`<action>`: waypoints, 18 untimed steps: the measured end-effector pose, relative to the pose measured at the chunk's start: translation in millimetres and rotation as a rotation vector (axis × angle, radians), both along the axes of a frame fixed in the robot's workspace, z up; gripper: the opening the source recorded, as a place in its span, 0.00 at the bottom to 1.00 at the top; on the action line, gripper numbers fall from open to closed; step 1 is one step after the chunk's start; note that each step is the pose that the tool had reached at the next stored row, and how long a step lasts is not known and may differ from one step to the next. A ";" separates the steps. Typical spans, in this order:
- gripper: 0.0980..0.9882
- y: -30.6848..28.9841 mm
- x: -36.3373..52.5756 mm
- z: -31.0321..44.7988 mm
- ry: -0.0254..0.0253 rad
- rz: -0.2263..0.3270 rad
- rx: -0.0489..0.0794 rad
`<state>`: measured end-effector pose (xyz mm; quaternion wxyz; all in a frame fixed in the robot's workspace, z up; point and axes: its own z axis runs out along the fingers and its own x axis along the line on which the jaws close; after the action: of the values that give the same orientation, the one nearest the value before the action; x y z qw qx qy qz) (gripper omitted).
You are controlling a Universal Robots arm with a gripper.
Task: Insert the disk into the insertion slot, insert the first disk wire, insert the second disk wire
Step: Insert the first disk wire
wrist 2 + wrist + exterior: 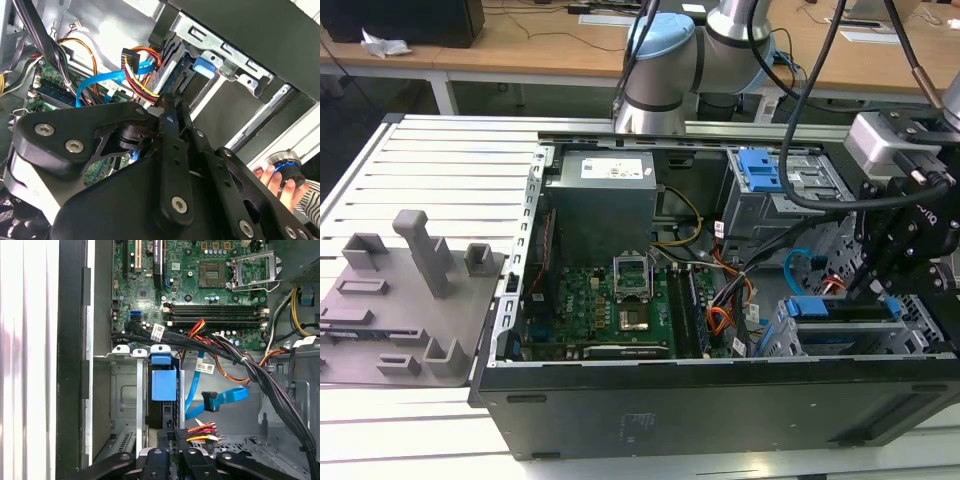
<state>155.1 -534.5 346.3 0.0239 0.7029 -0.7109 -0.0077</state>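
Multicoloured first disk wire (202, 430) pinched between gripper (176, 445) fingers, beside disk (163, 385).

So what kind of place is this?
Probably a robotics lab: an open computer case lies on a slotted metal table, a robot arm reaches over it, and wooden desks stand behind.
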 end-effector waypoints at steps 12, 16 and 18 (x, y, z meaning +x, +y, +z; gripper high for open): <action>0.08 -0.2 10.8 -4.2 0.0127 0.000 0.008; 0.08 -0.3 11.7 -4.9 0.0134 0.000 0.008; 0.08 -0.8 11.9 -6.7 0.0140 0.000 0.010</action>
<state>167.0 -535.3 339.6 0.0254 0.7029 -0.7106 -0.0161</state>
